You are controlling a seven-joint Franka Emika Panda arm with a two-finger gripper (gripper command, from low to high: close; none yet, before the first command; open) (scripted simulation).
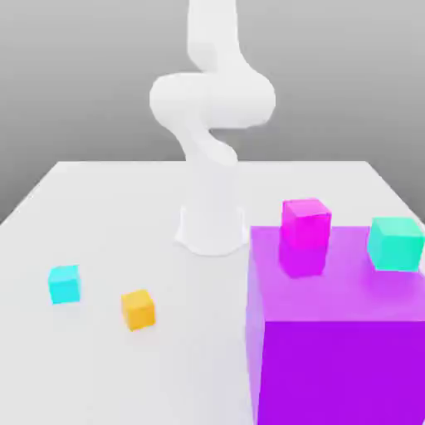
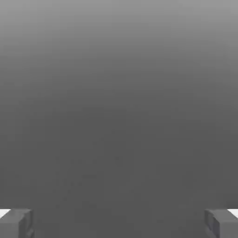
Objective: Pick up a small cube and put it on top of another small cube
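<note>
We see the cyan cube [image 1: 64, 284] just beside the orange cube [image 1: 138, 309] on the desk [image 1: 108, 216]. Our hand [image 2: 119, 223] is spread wide, grasping nothing.

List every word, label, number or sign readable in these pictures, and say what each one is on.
None: no text, label, number or sign can be read anywhere.
The cyan cube, orange cube, magenta cube, teal cube and large purple block have plain faces.
The white arm, the table and the grey fingers carry no markings.
</note>
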